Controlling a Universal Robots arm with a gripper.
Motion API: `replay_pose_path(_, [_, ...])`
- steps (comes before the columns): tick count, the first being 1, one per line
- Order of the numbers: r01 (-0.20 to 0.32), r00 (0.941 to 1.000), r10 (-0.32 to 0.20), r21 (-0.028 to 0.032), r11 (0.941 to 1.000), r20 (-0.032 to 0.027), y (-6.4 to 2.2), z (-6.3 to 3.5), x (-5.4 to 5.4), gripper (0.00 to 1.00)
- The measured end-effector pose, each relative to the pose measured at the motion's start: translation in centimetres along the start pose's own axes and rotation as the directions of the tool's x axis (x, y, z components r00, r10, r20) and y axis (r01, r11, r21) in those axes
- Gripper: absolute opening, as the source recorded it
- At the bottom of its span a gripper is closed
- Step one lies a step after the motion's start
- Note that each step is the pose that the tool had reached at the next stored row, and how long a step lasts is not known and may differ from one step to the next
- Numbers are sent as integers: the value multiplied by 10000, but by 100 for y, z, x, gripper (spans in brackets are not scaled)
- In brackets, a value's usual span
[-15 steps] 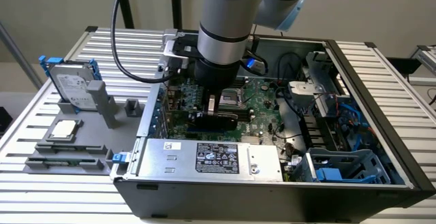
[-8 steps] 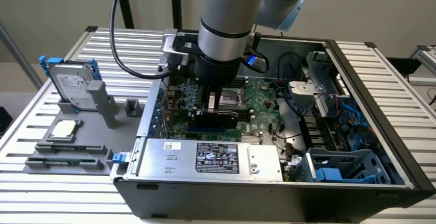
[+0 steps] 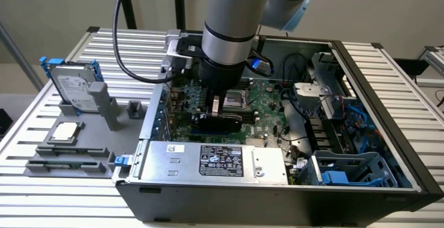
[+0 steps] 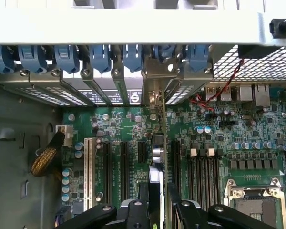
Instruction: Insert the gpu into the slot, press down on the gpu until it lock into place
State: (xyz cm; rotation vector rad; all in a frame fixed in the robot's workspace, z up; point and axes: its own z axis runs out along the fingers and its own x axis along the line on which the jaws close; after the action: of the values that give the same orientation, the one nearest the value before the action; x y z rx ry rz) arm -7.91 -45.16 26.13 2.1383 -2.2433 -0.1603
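Note:
The gpu [image 3: 223,120] stands on edge inside the open computer case, its black cover face toward the exterior view's front. My gripper [image 3: 217,108] is shut on its upper edge, one finger on each side. A sliver of the bright-blue slot [image 3: 199,132] shows just under the card's lower edge. In the wrist view the gpu [image 4: 156,162] appears edge-on, running from my fingers [image 4: 144,196] to its silver end bracket [image 4: 154,98] at the case's rear opening. The slot is hidden beneath the card there. I cannot tell whether the card is fully seated.
Black parallel slots [image 4: 123,164] and a white slot [image 4: 88,172] flank the card. The CPU socket [image 4: 257,202] lies beside them. A silver power supply [image 3: 215,160] fills the case front. A grey hard drive with blue rails [image 3: 73,86] stands on a fixture outside the case.

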Motion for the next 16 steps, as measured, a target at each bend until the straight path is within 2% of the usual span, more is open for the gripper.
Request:
replay_pose_path(7, [7, 10000, -6, -62, 10000, 76, -27, 16, 0, 26])
replay_pose_path(12, [3, 10000, -2, -177, 9998, 71, -50, 16, 19, 26])
replay_pose_path(16, [-1, 10000, 2, -218, 9998, 66, -54, 29, 30, 26])
